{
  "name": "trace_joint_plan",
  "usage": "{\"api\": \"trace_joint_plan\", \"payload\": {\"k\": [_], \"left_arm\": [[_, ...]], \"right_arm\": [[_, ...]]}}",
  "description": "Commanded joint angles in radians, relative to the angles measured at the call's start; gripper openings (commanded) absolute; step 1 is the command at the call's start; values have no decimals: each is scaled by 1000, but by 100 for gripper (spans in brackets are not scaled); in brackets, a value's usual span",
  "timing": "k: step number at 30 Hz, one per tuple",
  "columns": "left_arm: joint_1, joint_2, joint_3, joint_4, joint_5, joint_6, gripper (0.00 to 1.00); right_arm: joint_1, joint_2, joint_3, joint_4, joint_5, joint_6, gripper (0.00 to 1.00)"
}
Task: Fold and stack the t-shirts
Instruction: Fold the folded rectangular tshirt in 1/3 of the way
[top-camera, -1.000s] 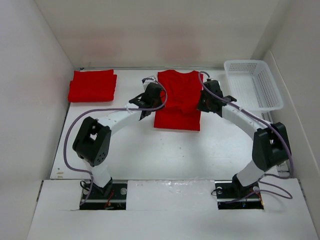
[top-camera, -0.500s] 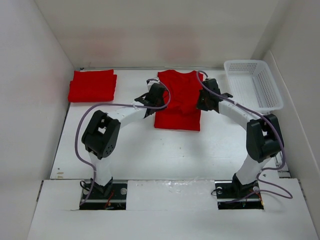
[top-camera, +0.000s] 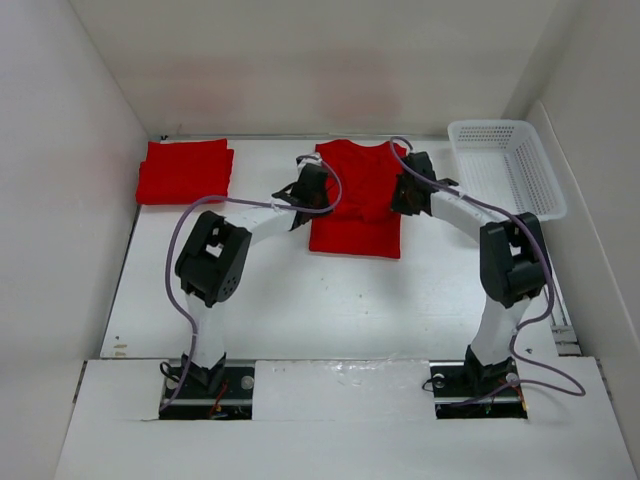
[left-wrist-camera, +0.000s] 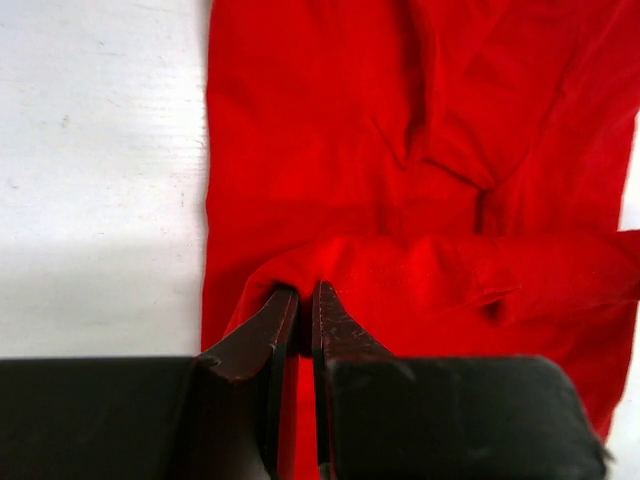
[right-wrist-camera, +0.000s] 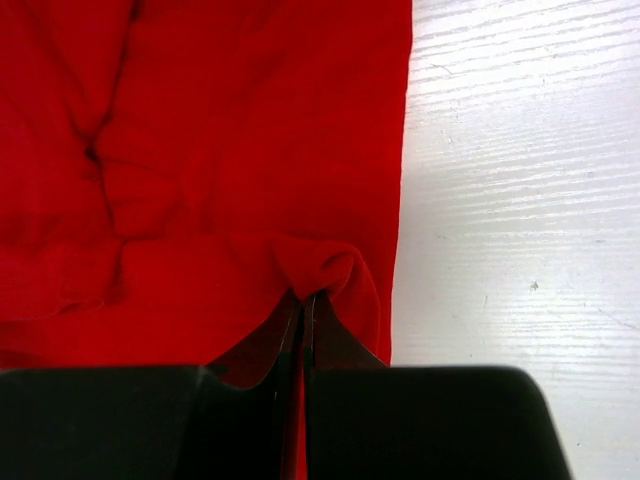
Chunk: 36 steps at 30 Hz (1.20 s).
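The red t-shirt (top-camera: 356, 238) lies flat toward the far middle of the desk (top-camera: 330, 300), collar away from the arms and sleeves apparently already tucked in to make a narrow strip. The left jaws are pressed together on the shirt's left edge and the right jaws on its right edge, about halfway along its length. In both wrist views each pair pinches a small raised hump of cloth (left-wrist-camera: 400, 270) (right-wrist-camera: 325, 268), and a soft ridge runs across the shirt between them.

This looks like the crosswise fold, with the grip taken and the fold itself not yet laid. Which way the held ridge should go cannot be told for sure.

The next move calls for both arms to lift and travel together at the same height and pace, so the ridge stays straight and the side edges land flush, then to let go only once the cloth is down.

A folded red shirt (top-camera: 185, 172) sits at the far left, likely where the stack belongs. A white basket (top-camera: 497, 125) stands at the far right.
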Motion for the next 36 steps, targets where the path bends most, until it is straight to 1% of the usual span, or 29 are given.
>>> {"api": "trace_joint_plan", "payload": {"k": [1, 3, 5, 6, 7, 8, 9, 10, 11, 12, 13, 14, 15, 16, 18, 19, 22, 25, 26, 27, 29, 31, 32, 33, 34, 35, 36], "left_arm": [[4, 12, 54, 14, 12, 33, 0], [4, 22, 65, 14, 21, 33, 0], [16, 22, 77, 4, 21, 33, 0], [16, 31, 78, 3, 21, 33, 3], [29, 31, 91, 3, 34, 24, 11], [44, 40, 105, 3, 47, 12, 34], [44, 40, 114, 3, 73, 12, 48], [59, 52, 131, 3, 74, 12, 62], [59, 68, 165, -7, 74, 12, 70], [73, 77, 183, -16, 74, 12, 77], [88, 77, 202, -16, 74, 2, 84], [98, 94, 238, -29, 108, 2, 92], [98, 103, 255, -38, 124, 2, 94], [111, 117, 269, -38, 124, -8, 96], [121, 127, 315, -59, 133, -8, 100], [130, 128, 327, -59, 133, -8, 100], [130, 137, 369, -85, 107, 4, 100], [130, 108, 390, -118, 98, 24, 100], [130, 94, 380, -118, 98, 24, 100], [130, 79, 363, -118, 98, 24, 100], [130, 16, 280, -107, 98, 24, 100], [130, -39, 201, -92, 109, 24, 100], [130, -105, 100, -63, 121, 12, 100], [121, -139, 47, -46, 121, 2, 100], [110, -171, -2, -30, 121, 2, 100], [96, -202, -92, -20, 79, 2, 100], [64, -255, -128, -10, 63, -8, 100]], "right_arm": [[-9, 23, 54, 19, -2, 2, 0], [-9, 36, 78, 10, -2, 11, 1], [-9, 46, 107, -1, -2, 11, 8], [-9, 69, 120, -1, -2, 20, 12], [-9, 79, 134, -13, -2, 29, 15], [-20, 88, 147, -13, -15, 29, 18], [-29, 99, 186, -23, -15, 29, 24], [-29, 131, 210, -32, -31, 40, 27], [-40, 148, 238, -32, -52, 54, 32], [-54, 187, 300, -61, -73, 54, 44], [-54, 207, 334, -72, -101, 54, 44], [-66, 224, 367, -72, -126, 66, 73], [-66, 240, 394, -84, -149, 66, 100], [-66, 250, 440, -84, -159, 66, 100], [-75, 273, 480, -84, -160, 75, 100], [-75, 274, 512, -96, -160, 75, 100], [-75, 249, 522, -116, -135, 63, 100], [-66, 163, 439, -116, -106, 37, 100], [-66, 163, 416, -116, -94, 37, 100], [-66, 121, 393, -116, -94, 37, 100], [-55, 71, 340, -116, -49, 28, 100], [-32, -13, 237, -107, -9, 28, 100], [-20, -42, 200, -93, 41, 17, 100], [13, -71, 122, -93, 73, 17, 100], [34, -123, 87, -83, 104, 17, 100], [56, -147, 54, -82, 141, 17, 100], [98, -167, 22, -82, 202, 17, 100]]}}
